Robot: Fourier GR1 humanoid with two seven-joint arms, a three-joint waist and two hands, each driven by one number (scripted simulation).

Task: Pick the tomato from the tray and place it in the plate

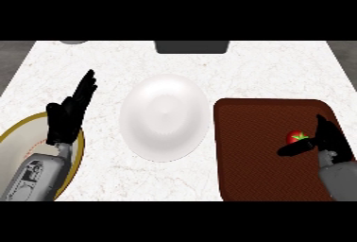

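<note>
The right hand point(322, 142) enters at the lower right of the frame, and its forearm is cut off by the lower edge. Its fingers rise in a dark mass at the right edge of the tray point(265, 142), while the thumb point(296, 149) stretches leftward just below the tomato point(298, 137). The hand is spread, thumb apart from fingers, with nothing pinched. Whether the thumb touches the tomato is hard to tell; they look touching or just beside each other. Part of the tomato's right side is hidden behind the hand.

At the top edge of the frame, a dark grey object point(191, 46) and a small grey one point(72, 42) at the upper left are cut off, and what they are cannot be made out.

The white plate point(165, 118) sits in the middle of the pale marbled table point(279, 71), just left of the brown tray. At the lower left lies a cream dish with a gold rim point(10, 134), largely covered by the left forearm. The left hand point(70, 111) shows above it, fingers straight and pointing up toward the upper right, holding nothing.

The tomato, red with a green top, lies on the right part of the tray, between the right hand's thumb and fingers, well apart from the plate.
</note>
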